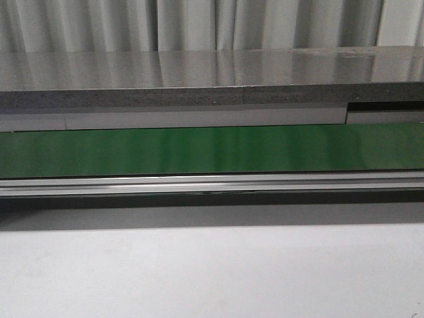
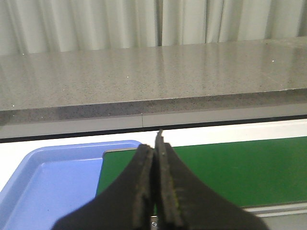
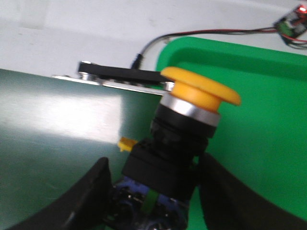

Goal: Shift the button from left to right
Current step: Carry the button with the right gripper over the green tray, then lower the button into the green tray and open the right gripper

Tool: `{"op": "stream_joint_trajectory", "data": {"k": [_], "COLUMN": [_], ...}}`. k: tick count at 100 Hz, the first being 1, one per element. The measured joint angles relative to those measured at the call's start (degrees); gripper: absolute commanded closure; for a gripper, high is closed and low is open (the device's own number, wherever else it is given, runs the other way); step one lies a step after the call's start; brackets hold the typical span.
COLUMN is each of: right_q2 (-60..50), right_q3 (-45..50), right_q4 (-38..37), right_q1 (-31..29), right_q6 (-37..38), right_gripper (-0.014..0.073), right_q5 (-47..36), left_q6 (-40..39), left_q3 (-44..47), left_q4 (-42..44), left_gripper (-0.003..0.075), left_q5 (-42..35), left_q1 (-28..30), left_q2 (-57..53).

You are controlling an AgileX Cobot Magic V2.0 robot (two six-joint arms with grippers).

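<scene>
My right pincer (image 3: 153,191) grips the button (image 3: 184,134), whose base is cut off. My left pincer (image 2: 156,182) is pressed together, empty. The front view shows neither.

A green conveyor belt (image 1: 212,150) runs across the front view, bordered on its near side by a silver metal rail (image 1: 212,183). Behind it lies a grey speckled stone counter (image 1: 199,79), backed by a pale pleated curtain (image 1: 199,23). The white table (image 1: 212,271) fills the foreground. A blue tray (image 2: 48,182) sits at one end of the belt, touching its edge. A green tray (image 3: 268,120) sits at the other end. Red and black wires (image 3: 201,34) lead to a small circuit board (image 3: 291,26) beyond the green tray.
</scene>
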Motion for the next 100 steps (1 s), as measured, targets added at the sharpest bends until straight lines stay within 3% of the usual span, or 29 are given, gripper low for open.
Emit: {"op": "stream_joint_trajectory", "data": {"k": [31,100], "right_q2": [5.16,14.60], "right_q3": [-0.03,-0.03], "right_q4": [0.67,2.10], "right_q1": [-7.78,-8.27], "right_q6": [-8.32,-11.34], "right_gripper": [0.0398,0.0398], "right_q5": [-0.50,-1.07], "left_q6": [0.00,0.00], "left_q3": [0.00,0.00], "left_q4": [0.00,0.00], "left_gripper": [0.0740,0.0740], "left_q5": [0.00,0.00], "left_q1": [0.00,0.00], "left_q2": [0.00,0.00]}}
